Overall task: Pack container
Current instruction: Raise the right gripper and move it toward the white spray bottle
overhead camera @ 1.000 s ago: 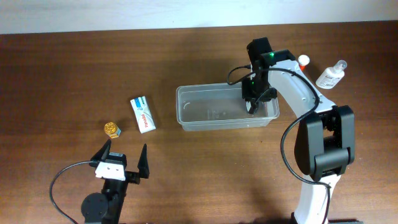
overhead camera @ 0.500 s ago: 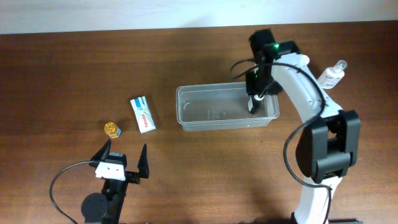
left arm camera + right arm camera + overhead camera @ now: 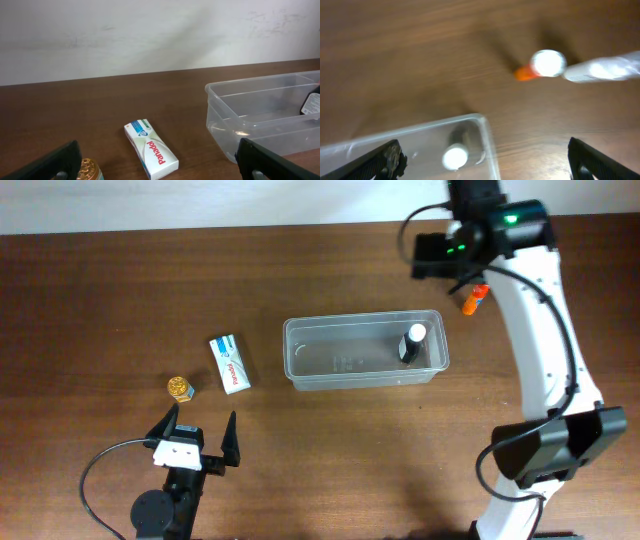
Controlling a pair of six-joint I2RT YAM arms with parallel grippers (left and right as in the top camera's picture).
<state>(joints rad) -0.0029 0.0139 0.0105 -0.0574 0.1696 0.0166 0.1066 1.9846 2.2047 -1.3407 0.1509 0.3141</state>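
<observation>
Operator: Right end effector (image 3: 485, 161) status?
Technician: Jaws spread wide, nothing held. It hovers above the far right corner of the container (image 3: 350, 379). The left end effector (image 3: 201, 428) is equally wide and empty, at the near left of the worktop (image 3: 100, 280).
Operator: Container position and contents?
Technician: Centre of the worktop, long side across. One dark bottle (image 3: 411, 343) with a white cap stands upright at its right end.
Operator: Hazards?
Technician: Probably these: a low arm pass, or the next item dropped in, could topple that bottle. A nudged wall could slide the light container. The right wrist view is blurred, so an approach may land off target.
Operator: Surroundings?
Technician: An orange-tipped item (image 3: 472, 300) and a clear bottle (image 3: 605, 70) lie close together beyond the container, so one grasp might catch both. A white box (image 3: 229, 364) and a gold-lidded jar (image 3: 180, 388) sit left, apart from the container.
</observation>
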